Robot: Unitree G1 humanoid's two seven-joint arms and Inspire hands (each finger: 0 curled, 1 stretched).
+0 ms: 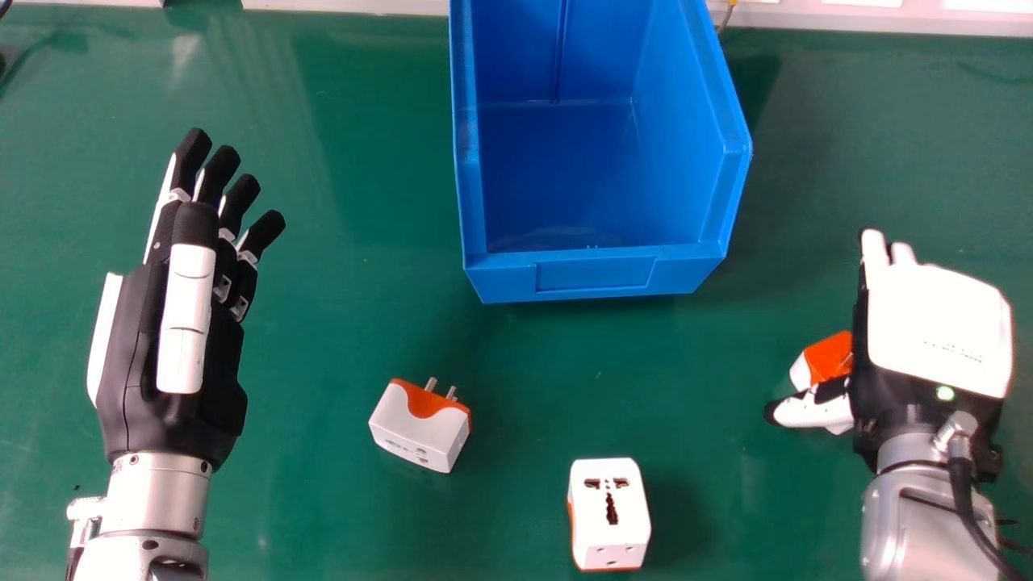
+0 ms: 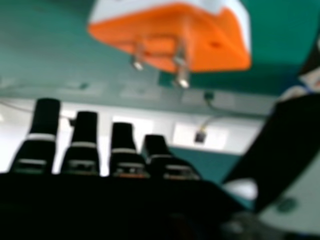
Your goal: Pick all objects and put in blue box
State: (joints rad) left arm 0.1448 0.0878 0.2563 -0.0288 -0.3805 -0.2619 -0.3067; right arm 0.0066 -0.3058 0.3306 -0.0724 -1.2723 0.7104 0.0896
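The blue box (image 1: 601, 274) stands at the far middle in the head view. A white and orange adapter (image 1: 420, 428) lies left of centre, its pins pointing away; another adapter (image 1: 609, 508) is near the front, socket face up. My right hand (image 1: 936, 331) is at the right, palm down and open, partly covering a third adapter (image 1: 830, 357) beside its thumb. In the right hand view that adapter (image 2: 200, 45) shows its pins, apart from the straight fingers of my right hand (image 2: 85, 145). My left hand (image 1: 173, 323) is open at the left, holding nothing.
The green table (image 1: 347, 323) carries everything. A pale strip (image 1: 347, 6) runs along its far edge, with a cable (image 1: 725, 18) behind the box. The box's raised walls (image 1: 730, 145) stand between the two hands, farther off than the adapters.
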